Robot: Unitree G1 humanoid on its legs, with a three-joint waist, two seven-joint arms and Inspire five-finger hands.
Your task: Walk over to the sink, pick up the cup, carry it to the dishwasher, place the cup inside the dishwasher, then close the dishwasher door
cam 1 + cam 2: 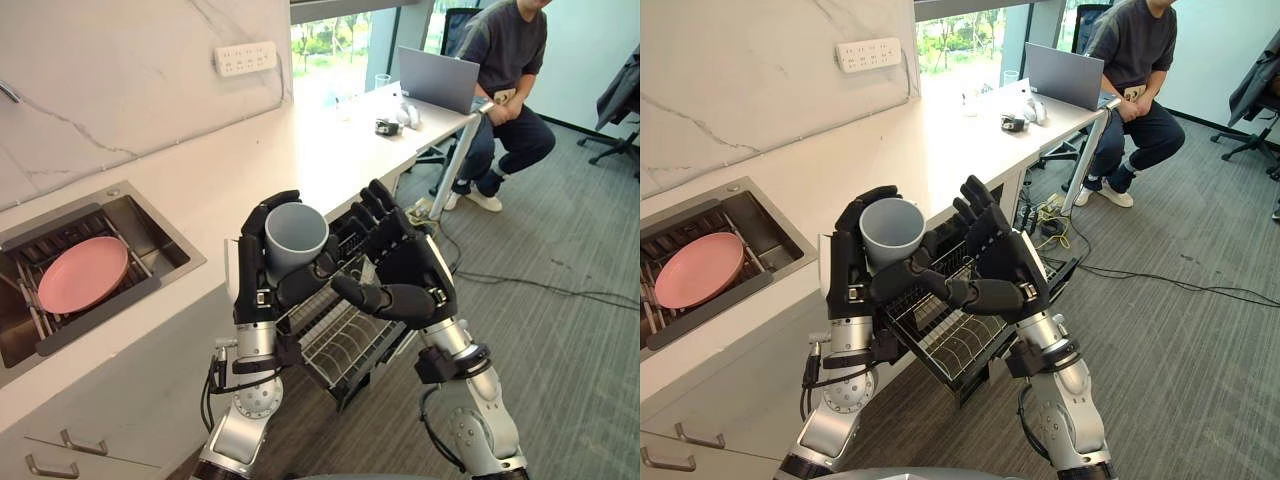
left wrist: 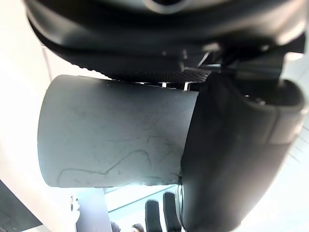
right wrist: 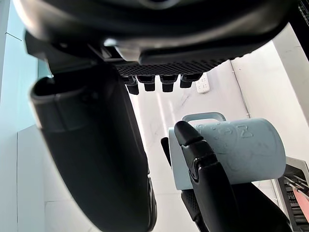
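step: carry and place phase; cup in hand over the dishwasher, not yet set down (my read)
cup (image 1: 296,238): grey-blue, upright, mouth up, looked empty; held in the air above the pulled-out rack, just off the desk edge
left hand (image 1: 252,270): clenched round the cup, fingers wrapped on the far wall and thumb across the near side; left wrist view showed the cup wall pressed against the palm
right hand (image 1: 415,270): open, ready to take the cup, fingers straight and spread, thumb stretched toward the cup's base; close beside the cup, contact could not be told
rack (image 1: 350,345): wire dishwasher basket, slid out under both hands, looked mostly bare with tines showing
sink (image 1: 150,235): set in the desk to the robot's left, pink plate (image 1: 82,273) lying in it on a grid
desk (image 1: 300,150): white top, ran on to a laptop (image 1: 437,78) at the far end
person (image 1: 505,60): seated by the laptop, well apart from the arms
door: could not make it out clearly, closing not yet done
how to do it well: lower the cup straight down between tines; probably tip it mouth-down first; before lowering, bring the open right hand in to take the cup from the left; let go with the right only once the cup sits on the wire
risk: rim catching a tine, cup toppling on release
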